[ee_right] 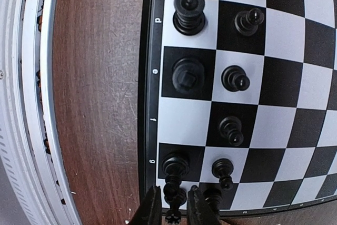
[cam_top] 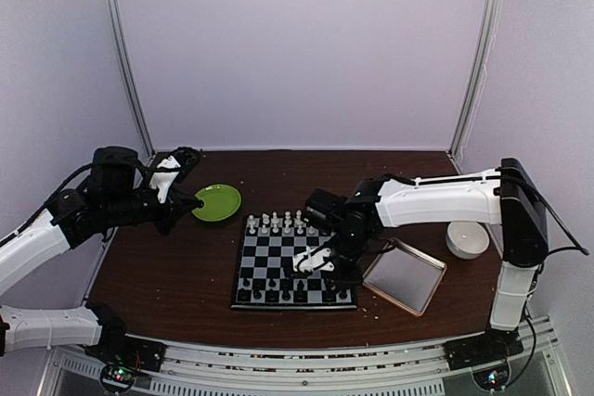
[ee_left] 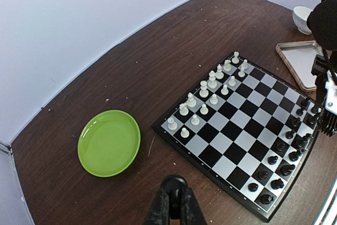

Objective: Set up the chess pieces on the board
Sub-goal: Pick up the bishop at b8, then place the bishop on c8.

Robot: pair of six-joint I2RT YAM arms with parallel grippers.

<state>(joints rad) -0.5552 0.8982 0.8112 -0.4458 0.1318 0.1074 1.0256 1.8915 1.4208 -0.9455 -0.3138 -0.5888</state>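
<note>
Your right gripper (ee_right: 174, 191) stands over the 5 o'clock corner of the board (cam_top: 274, 257). Its fingers sit closely on both sides of one black piece (ee_right: 172, 212) on the corner square. Whether they press it, you cannot tell from the views. The other black pieces (cam_top: 278, 294) stand upright in the two near rows. The white pieces (cam_top: 278, 224) stand in the two far rows, at 12 o'clock on the board. Just beside the board at 3 o'clock lies a metallic tray (cam_top: 406, 275), a little turned. Further away, at 2 o'clock, is a white bowl (cam_top: 467, 239), and at 10 o'clock a green plate (cam_top: 216, 202). Your left gripper (ee_left: 174, 204) hangs at 9 o'clock of this plate, above the table (cam_top: 167, 275), with its jaws clenched together.
</note>
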